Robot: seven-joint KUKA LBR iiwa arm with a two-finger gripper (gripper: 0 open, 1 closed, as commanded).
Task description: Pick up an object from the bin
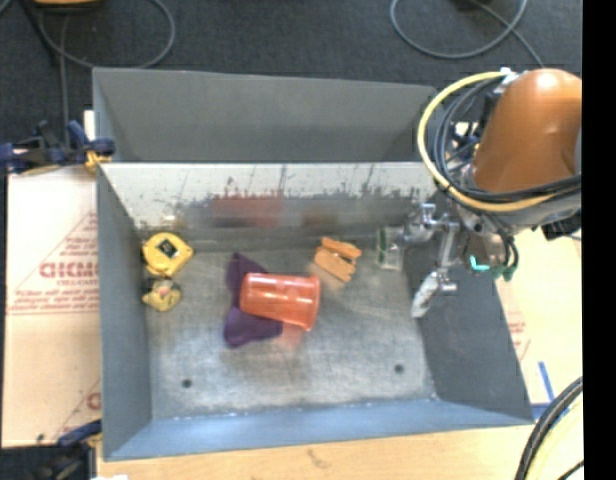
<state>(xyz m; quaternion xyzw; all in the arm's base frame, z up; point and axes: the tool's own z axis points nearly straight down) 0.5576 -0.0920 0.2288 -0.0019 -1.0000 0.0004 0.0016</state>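
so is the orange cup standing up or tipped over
Tipped over: the orange cup lies on its side, partly over the purple cloth.

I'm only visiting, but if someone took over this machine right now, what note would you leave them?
Gripper: open, empty, at the right side of the bin.
Things: small orange piece nearest, just to its left; orange cup lying on a purple cloth mid-bin; two yellow items by the left wall.
Done: nothing picked.
Left: grasp one thing and lift it.
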